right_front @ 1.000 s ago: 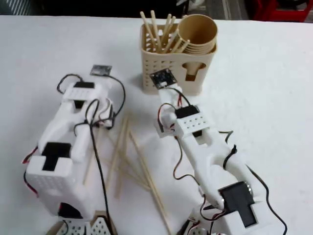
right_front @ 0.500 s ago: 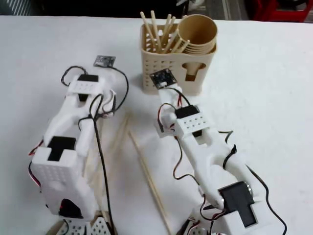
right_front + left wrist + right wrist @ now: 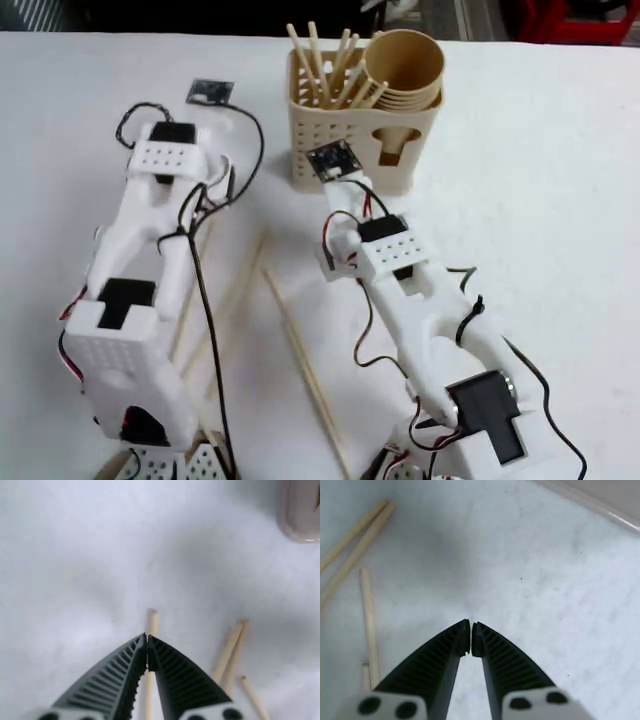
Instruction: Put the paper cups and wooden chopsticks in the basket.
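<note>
A plain white table (image 3: pixel 540 180) fills the high view. Beyond its far edge, behind the cream perforated plastic basket (image 3: pixel 340 140), lie a dark floor and a red object (image 3: pixel 575 20). The basket stands a little in from that far edge, with bare tabletop to either side of it. The widest bare stretch is on the right-hand side of the basket and runs out to the table's edge.

A stack of tan paper cups (image 3: pixel 405 60) sits upright in the basket's right half, mouths up, the rims nested one in another. A bundle of pale wooden chopsticks (image 3: pixel 318 60) stands in its left half, leaning and fanned above the rim. On the near side of the basket, between the two white arms, loose chopsticks lie flat on the table. A long one (image 3: pixel 300 345) lies slanted, and others (image 3: pixel 238 285) lie partly under the left arm.

The left gripper (image 3: pixel 147 647), its dark ribbed jaws meeting at the tips, is low over the table near and left of the basket. One chopstick (image 3: pixel 151 617) runs in line with it, and whether the jaws pinch the stick cannot be told. The right gripper (image 3: pixel 470 640) is just before the basket's front wall, jaws all but touching with nothing between them. Chopstick ends (image 3: pixel 367 615) lie off to its side.
</note>
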Robot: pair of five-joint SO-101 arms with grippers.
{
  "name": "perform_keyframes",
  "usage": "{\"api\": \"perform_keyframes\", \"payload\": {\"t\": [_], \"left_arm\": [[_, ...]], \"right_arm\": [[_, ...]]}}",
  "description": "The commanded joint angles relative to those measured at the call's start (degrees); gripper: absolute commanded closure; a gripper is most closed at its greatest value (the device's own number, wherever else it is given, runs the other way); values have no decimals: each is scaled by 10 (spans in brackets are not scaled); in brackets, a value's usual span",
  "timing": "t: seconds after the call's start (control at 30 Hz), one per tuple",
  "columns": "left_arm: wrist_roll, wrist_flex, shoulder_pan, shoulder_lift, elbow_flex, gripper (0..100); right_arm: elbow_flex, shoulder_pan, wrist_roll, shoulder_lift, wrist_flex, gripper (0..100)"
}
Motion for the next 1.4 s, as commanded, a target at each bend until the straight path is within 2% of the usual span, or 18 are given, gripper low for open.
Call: {"api": "perform_keyframes", "payload": {"t": [0.0,0.07,0.23,0.37,0.5,0.7,0.93,1.2,1.37], "left_arm": [[2,31,5,-6,-39,972],[2,33,4,-1,-28,960],[2,13,3,45,-3,842],[2,3,-4,100,-22,825],[2,39,-7,140,-76,855],[2,88,-4,199,-151,977],[2,160,-3,191,-229,978],[2,257,1,118,-351,978],[2,265,6,58,-400,978]], "right_arm": [[-3,5,4,-19,-4,981],[-3,5,4,-19,-4,981],[-3,5,4,-19,-4,981],[-3,5,4,-19,-3,981],[-3,5,4,-19,-3,981],[-3,6,4,-19,-3,981],[-3,6,4,-19,-3,981],[-3,6,4,-19,-3,981],[-3,6,4,-19,-3,981]]}}
